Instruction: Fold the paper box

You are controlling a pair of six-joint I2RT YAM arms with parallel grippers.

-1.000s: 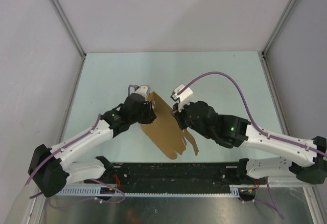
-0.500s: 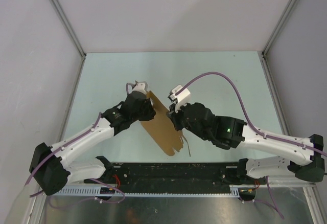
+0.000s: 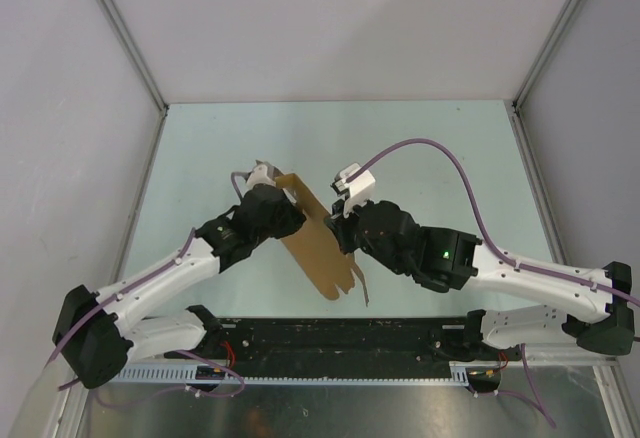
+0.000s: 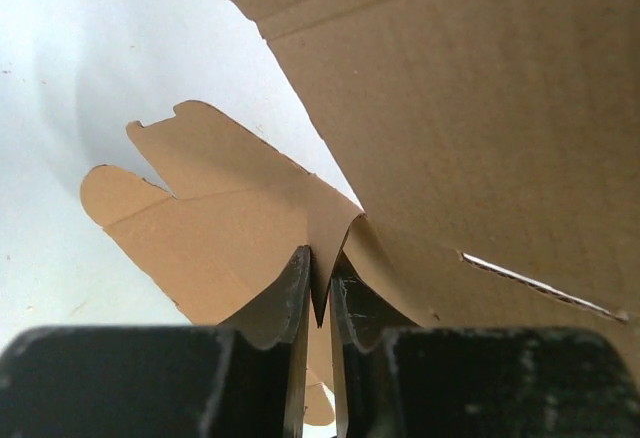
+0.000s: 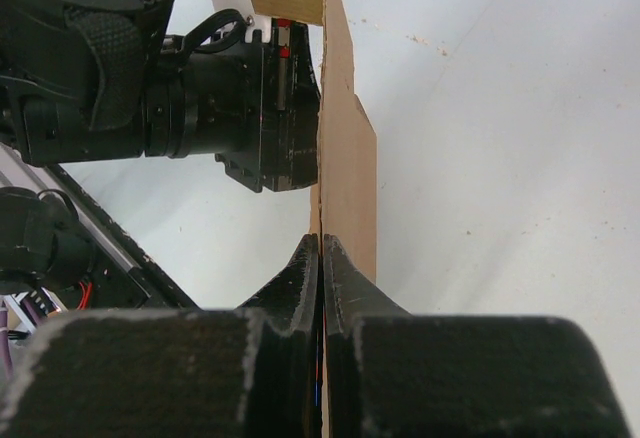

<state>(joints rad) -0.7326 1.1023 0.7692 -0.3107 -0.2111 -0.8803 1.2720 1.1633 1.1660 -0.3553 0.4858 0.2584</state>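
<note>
the flat brown die-cut cardboard paper box (image 3: 318, 243) has swung up nearly on edge above mid-counter (image 3: 420, 138). the left pincer (image 4: 320, 263) has squeezed tighter onto a flap crease, and the right pincer (image 5: 319, 243) is clamped on its edge. i'd guess the first fold is starting.

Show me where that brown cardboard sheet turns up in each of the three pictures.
Top external: the paper box is a slanted brown shape at the centre.
Left wrist: it fills the upper right and centre.
Right wrist: edge-on, a thin upright strip at centre.
Shared landmark: the pale table behind it.
</note>
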